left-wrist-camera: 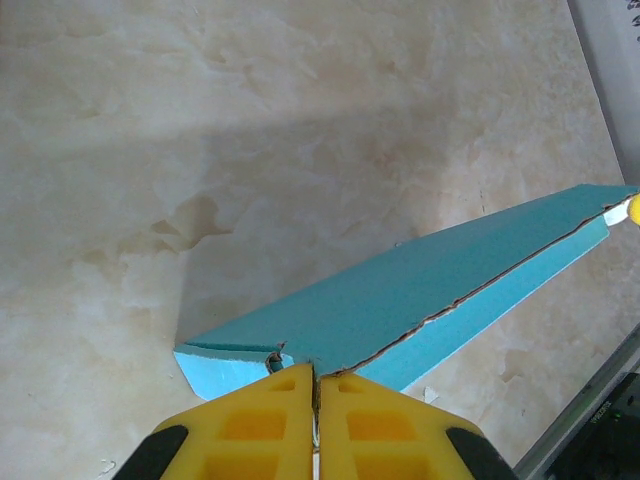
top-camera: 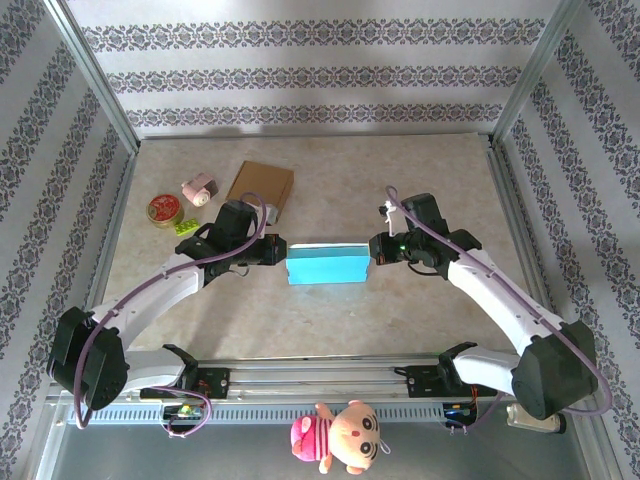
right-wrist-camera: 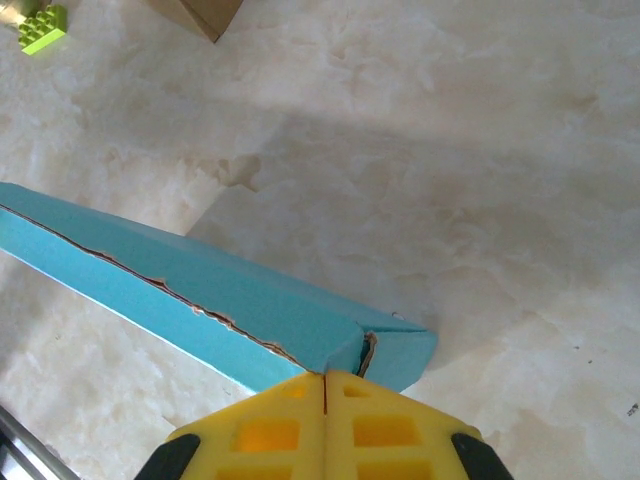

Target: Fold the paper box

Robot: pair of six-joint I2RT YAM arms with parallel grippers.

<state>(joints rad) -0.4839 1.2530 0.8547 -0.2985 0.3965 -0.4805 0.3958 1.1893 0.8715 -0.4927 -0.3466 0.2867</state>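
Box [top-camera: 326,264] of teal paper, ragged seam lengthwise

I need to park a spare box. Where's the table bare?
Bare: far right of the beige table, beyond the right tool; the near strip before the turquoise paper box. Crowded: far left, by the brown cardboard sheet, round red tin, green toy brick.

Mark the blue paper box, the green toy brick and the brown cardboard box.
blue paper box [top-camera: 326,265]: top external view, middle of its near side.
green toy brick [right-wrist-camera: 42,28]: right wrist view, its studded top.
brown cardboard box [top-camera: 262,184]: top external view, centre of its top.
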